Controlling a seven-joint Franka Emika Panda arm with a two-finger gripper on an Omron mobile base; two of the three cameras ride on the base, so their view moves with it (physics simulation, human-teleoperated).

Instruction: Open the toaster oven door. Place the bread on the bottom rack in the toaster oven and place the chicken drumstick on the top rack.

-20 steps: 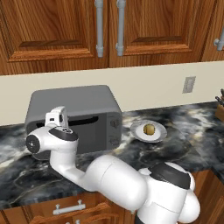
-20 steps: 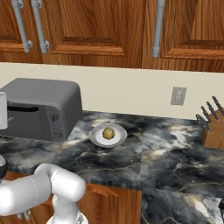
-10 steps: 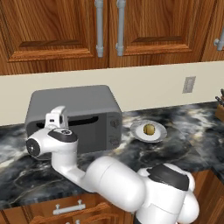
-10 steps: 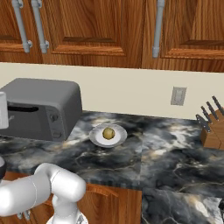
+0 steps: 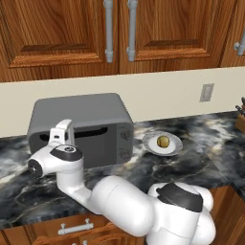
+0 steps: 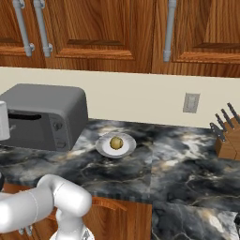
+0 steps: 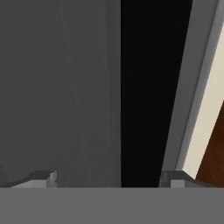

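The grey toaster oven (image 5: 81,119) (image 6: 44,110) stands at the back left of the counter. My gripper (image 5: 58,139) (image 7: 107,178) is at the upper left of the toaster oven door (image 5: 93,146) (image 7: 61,96), open, with its fingertips (image 7: 41,177) wide apart across the door's edge. A dark slit runs along the door's top. To the right of the oven, the bread (image 5: 163,141) (image 6: 116,142) lies on a white plate (image 5: 176,148) (image 6: 104,149). The chicken drumstick is out of view. Both the top rack and the bottom rack are hidden inside the oven.
A knife block (image 6: 226,143) (image 5: 240,118) stands at the far right of the dark marble counter (image 6: 178,164). Wooden wall cabinets (image 5: 119,33) hang above, and a wall outlet (image 6: 191,102) sits on the backsplash.
The hand stays at the door's upper left, and the arm joint behind it has sunk slightly. The bread and plate have not moved.
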